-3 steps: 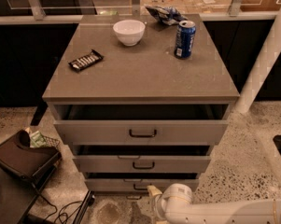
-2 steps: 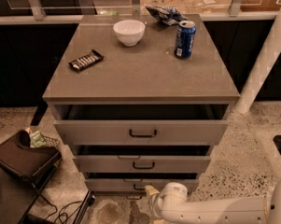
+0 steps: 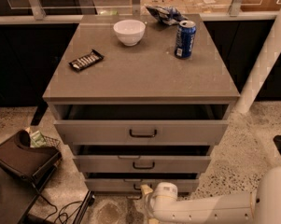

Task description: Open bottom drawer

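At far left a dark bag [image 3: 22,157] on the floor [image 3: 252,143] is cut by the frame edge, and whatever lies below it is too dark to make out. Thin cables [image 3: 60,213] trail beside it to the lower edge. The bottom drawer [image 3: 107,185] shows only as a narrow grey strip. The middle drawer [image 3: 177,164] overhangs its inside, and the bottom drawer's handle is mostly covered by the end effector [image 3: 145,189], which sits right at that handle, low in the middle of the view. The end effector is spread; it shows only as a pale lump against the drawer front. The arm [image 3: 210,208] runs from it to the right and is cut off at the lower right corner. A crumpled packet [image 3: 164,14] lies at the back edge of the bench [image 3: 140,78], its print unreadable. A white post [image 3: 263,64] slants across the right side, its top out of frame.

There are three drawers: the top drawer [image 3: 98,132], the middle and the bottom. Each has one dark bar handle and a dark gap above its front. Four things sit on the bench, one of each: a snack bar [image 3: 86,60] at left, a white bowl [image 3: 129,31], the packet, and a blue can [image 3: 185,39] upright at right.

The bottom drawer is the lowest, just above the floor. Its long axis runs left to right, and its flat front faces the camera.
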`<state>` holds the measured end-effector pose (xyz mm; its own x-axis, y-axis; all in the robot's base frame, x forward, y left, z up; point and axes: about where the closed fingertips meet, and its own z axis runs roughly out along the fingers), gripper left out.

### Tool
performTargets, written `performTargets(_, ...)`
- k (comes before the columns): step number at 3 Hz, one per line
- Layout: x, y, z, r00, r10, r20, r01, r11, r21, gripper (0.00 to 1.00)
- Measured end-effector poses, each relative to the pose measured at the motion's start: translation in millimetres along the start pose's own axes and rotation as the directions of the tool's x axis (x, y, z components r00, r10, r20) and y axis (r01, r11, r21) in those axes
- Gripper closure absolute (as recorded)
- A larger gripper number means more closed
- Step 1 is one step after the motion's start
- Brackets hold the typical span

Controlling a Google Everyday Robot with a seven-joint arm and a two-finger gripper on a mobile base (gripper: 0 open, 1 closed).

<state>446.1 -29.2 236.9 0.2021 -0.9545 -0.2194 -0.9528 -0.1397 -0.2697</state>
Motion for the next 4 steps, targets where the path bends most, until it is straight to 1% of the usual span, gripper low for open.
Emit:
performTargets(2,-8.2,0.4,32.0,1.000,-0.019,-0.010,0.019,0.9998,-0.010,0.00)
performTargets(4,-9.2,-1.1,50.0,0.999,-0.039,-0.032,0.039,0.9992,-0.012,0.00)
